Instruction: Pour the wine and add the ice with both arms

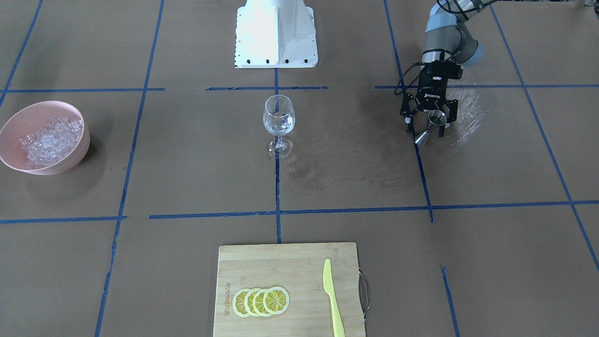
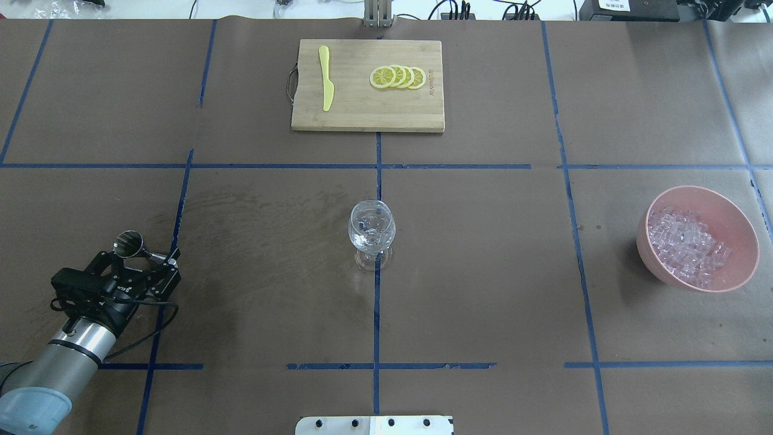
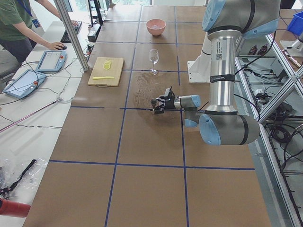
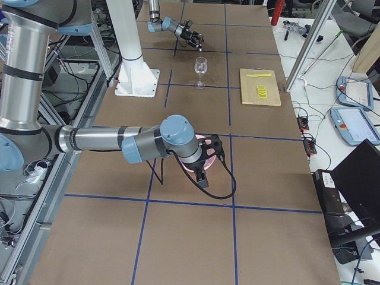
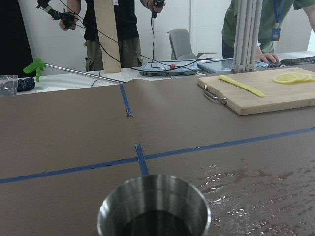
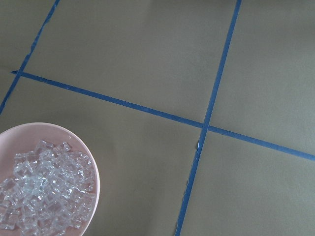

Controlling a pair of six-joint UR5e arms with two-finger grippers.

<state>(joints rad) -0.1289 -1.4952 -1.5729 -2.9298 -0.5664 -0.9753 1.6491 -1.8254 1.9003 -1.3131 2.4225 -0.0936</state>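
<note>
Near the table's left end | left gripper (image 1: 428,122) open around steel jigger (image 1: 423,135) at its waist | wine glass (image 1: 279,122) at table centre, well apart | ice (image 1: 49,140) in pink bowl (image 1: 75,157) by right end; right gripper (image 4: 203,178) near it, fingers unreadable | likely pour: carry level, tip slowly over rim.

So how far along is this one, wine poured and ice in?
Seemingly done: the wine glass holds some clear liquid. In hand: nothing yet; the open left gripper is around a metal jigger away from the glass. Left: the ice all lies in the pink bowl, none in the glass, right arm near it.
</note>
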